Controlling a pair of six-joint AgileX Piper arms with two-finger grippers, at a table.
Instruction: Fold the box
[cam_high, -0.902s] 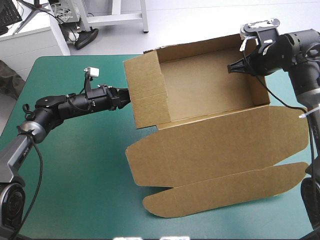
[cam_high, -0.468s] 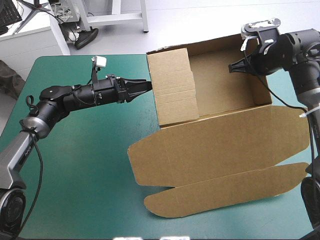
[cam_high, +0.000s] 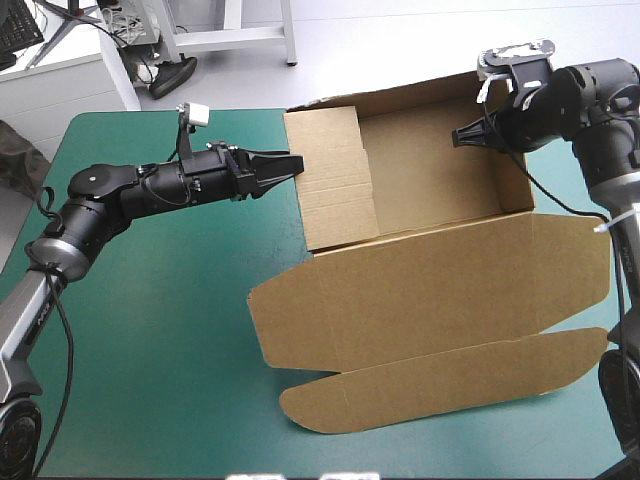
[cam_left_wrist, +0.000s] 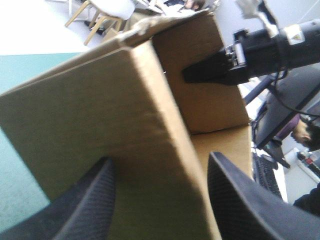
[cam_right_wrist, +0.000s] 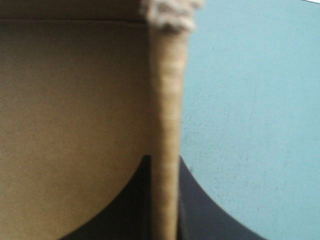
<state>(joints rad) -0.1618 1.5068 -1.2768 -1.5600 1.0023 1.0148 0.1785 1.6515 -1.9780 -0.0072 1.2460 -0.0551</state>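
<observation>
**Box stands open, a gripper at each side**

Nearest me, the brown box (cam_high: 430, 290) spreads its lid flat over the right half of the teal-green table (cam_high: 150, 330), with its rounded flap toward the near edge. Beyond the lid, the tray stands with its walls raised. My left gripper (cam_high: 285, 163) straddles the tray's left wall, fingers released and apart. Farther back, my right gripper (cam_high: 462, 136) is clenched on a raised wall at the tray's far right.
</observation>
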